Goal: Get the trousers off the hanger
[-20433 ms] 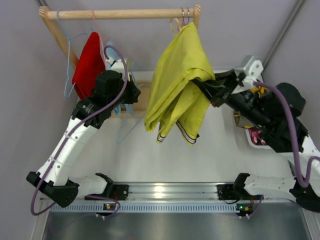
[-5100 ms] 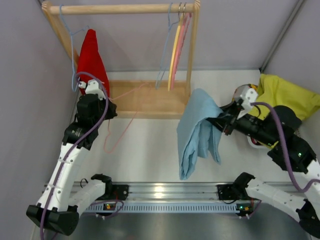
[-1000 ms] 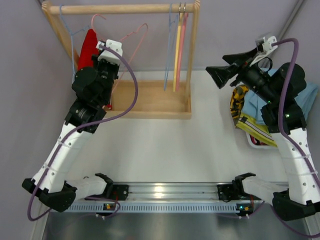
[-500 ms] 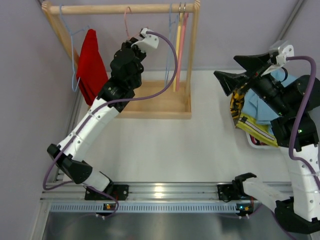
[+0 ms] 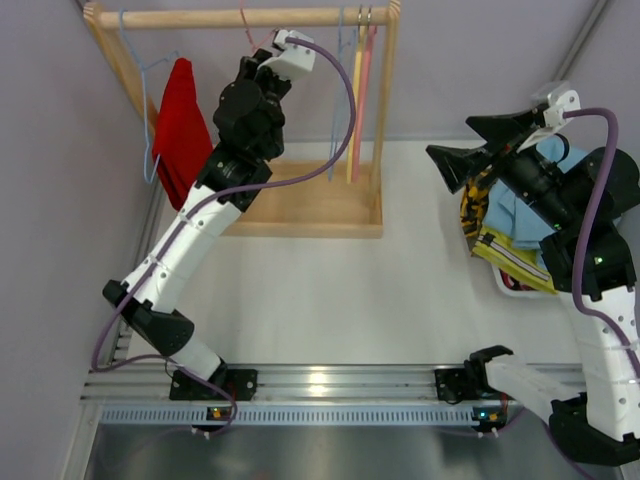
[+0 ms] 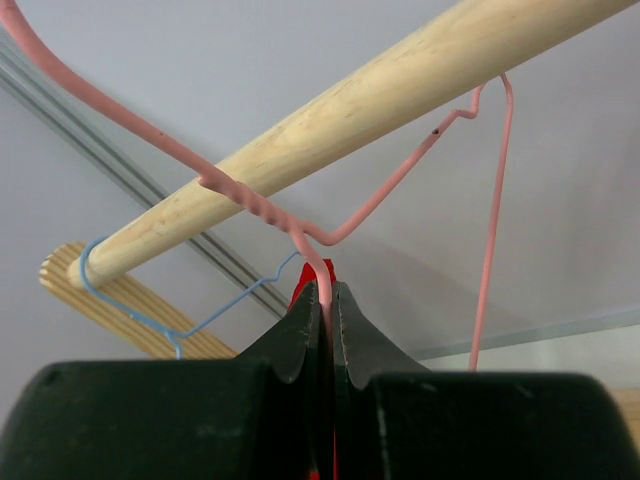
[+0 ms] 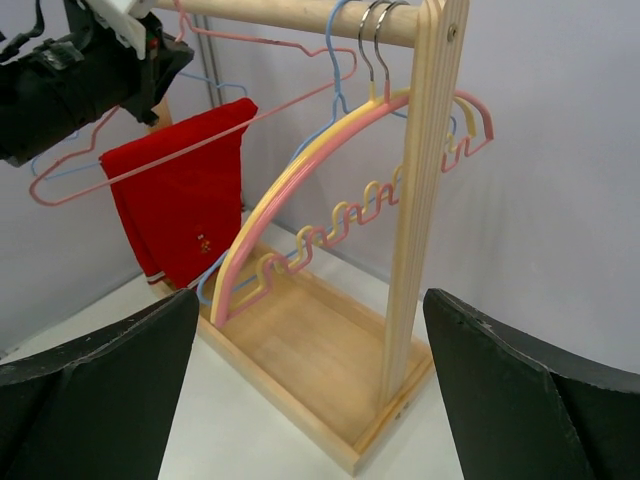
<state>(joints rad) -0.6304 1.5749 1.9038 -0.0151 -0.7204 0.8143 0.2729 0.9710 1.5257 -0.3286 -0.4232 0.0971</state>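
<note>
The red trousers (image 5: 180, 125) are seen folded in half over a thin blue wire hanger (image 5: 150, 95) hooked near the left end of the wooden rail (image 5: 230, 18). The cloth is plain, matt and smooth, with a pale striped hem and a small emblem on one leg. The light blue trousers (image 5: 515, 215) and the yellow-green trousers (image 5: 520, 265) are found off the rail, heaped well to its right and partly hidden by the right arm. The rail is a round, pale dowel with visible grain. A pink wire hanger (image 6: 400, 180), thin and twisted at the neck, is held up against the rail to the right of the red trousers. The left gripper (image 6: 325, 290) is clamped on its wire just below the rail. At the rail's right end, thick wavy plastic hangers (image 7: 300, 167), yellow and pink, are hung. The right gripper (image 7: 310, 300) is held right of the rail with its jaws wide apart.
</note>
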